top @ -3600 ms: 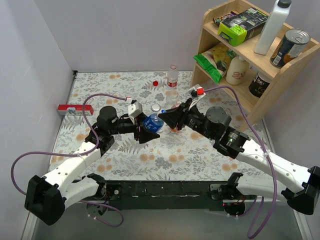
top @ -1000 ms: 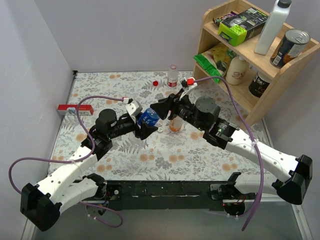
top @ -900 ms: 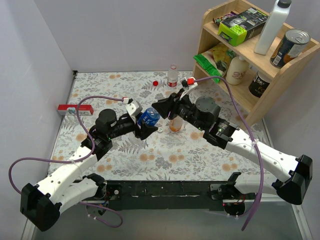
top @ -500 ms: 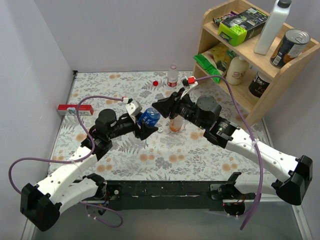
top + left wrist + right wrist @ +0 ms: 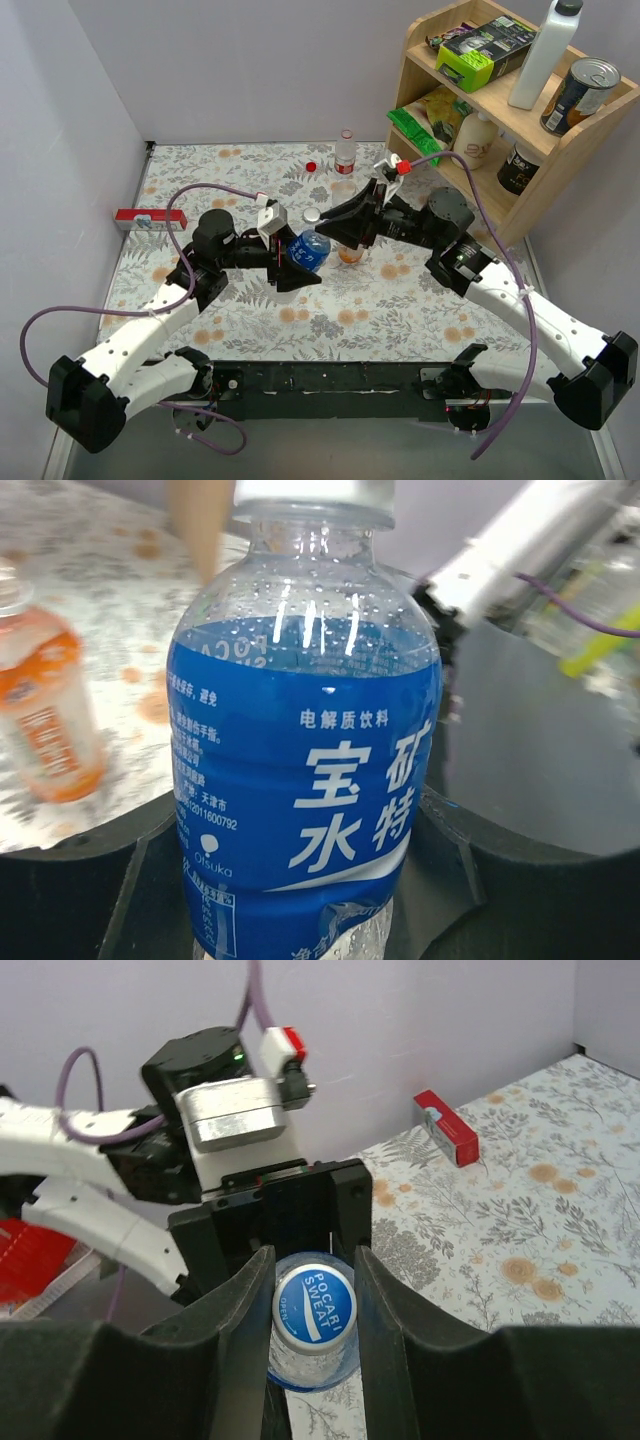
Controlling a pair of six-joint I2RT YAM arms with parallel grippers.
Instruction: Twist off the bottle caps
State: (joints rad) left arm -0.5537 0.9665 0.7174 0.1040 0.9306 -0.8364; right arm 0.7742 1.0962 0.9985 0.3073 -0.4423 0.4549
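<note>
My left gripper (image 5: 298,264) is shut on the blue-labelled bottle (image 5: 308,249), gripping its lower body (image 5: 300,730) between both fingers (image 5: 455,865). My right gripper (image 5: 328,228) meets the bottle's top. In the right wrist view its fingers (image 5: 245,1300) press both sides of the bluish-white cap (image 5: 314,1306). The orange-liquid bottle (image 5: 350,254) stands just behind, partly hidden by the right gripper; it also shows in the left wrist view (image 5: 45,720). The red-label bottle (image 5: 346,150) stands at the back with the red cap (image 5: 311,166) lying beside it. A small white round top (image 5: 312,215) shows by the right fingers.
A wooden shelf (image 5: 455,165) stands at the right with a tall white bottle (image 5: 545,50), a can (image 5: 580,95), a cream bottle (image 5: 475,140) and green packets (image 5: 420,125). A red box (image 5: 140,218) lies at the left wall. Purple cables loop over both arms.
The left gripper has held the blue bottle nearly in place. The right gripper has barely moved and stays at the cap.
</note>
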